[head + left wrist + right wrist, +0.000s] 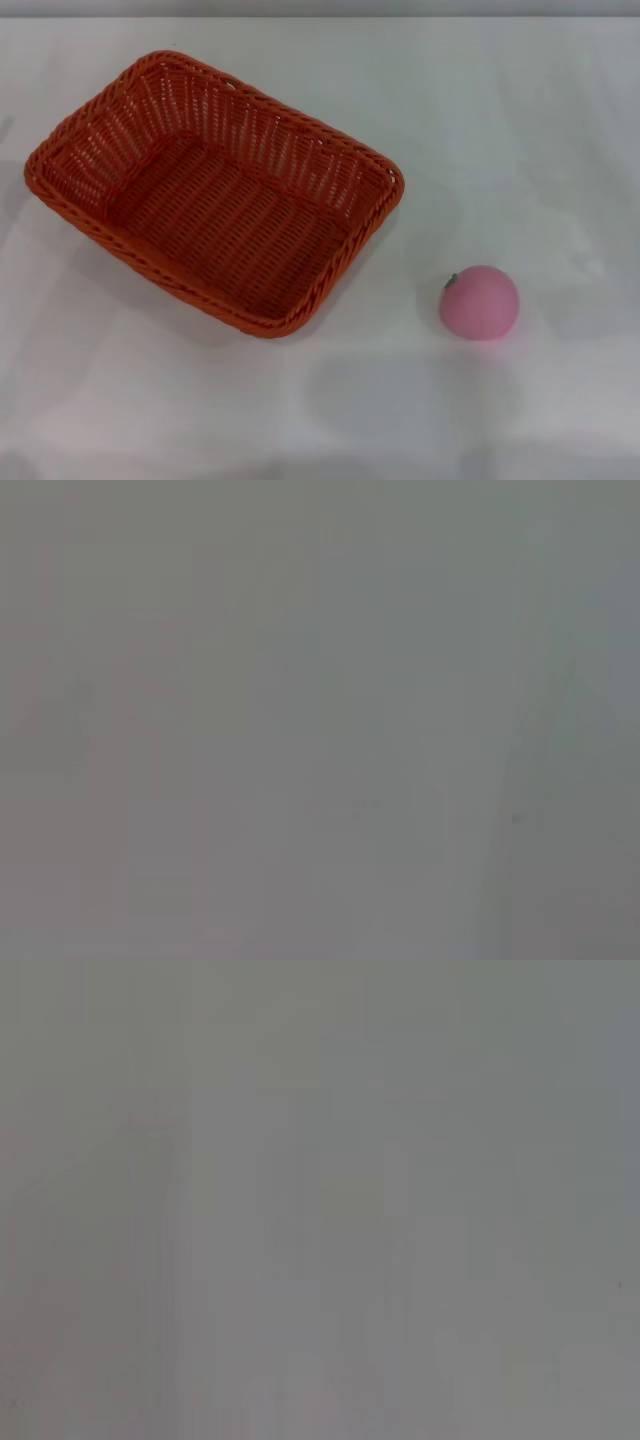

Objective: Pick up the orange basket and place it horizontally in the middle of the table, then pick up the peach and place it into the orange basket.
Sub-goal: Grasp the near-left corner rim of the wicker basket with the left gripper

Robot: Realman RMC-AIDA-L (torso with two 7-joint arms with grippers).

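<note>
The orange basket [215,195] sits askew on the table's [520,130] left, the peach [480,302] apart at right (neither gripper shows, so grip unknown).

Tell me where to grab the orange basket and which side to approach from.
Probably best to pinch the braided rim of the orange basket from above, on its left short end, nearest the left arm. The sloping openwork walls leave the rim as the one firm edge. It sits skewed on the table, so turn the wrist to match. Neither gripper is in view.
</note>
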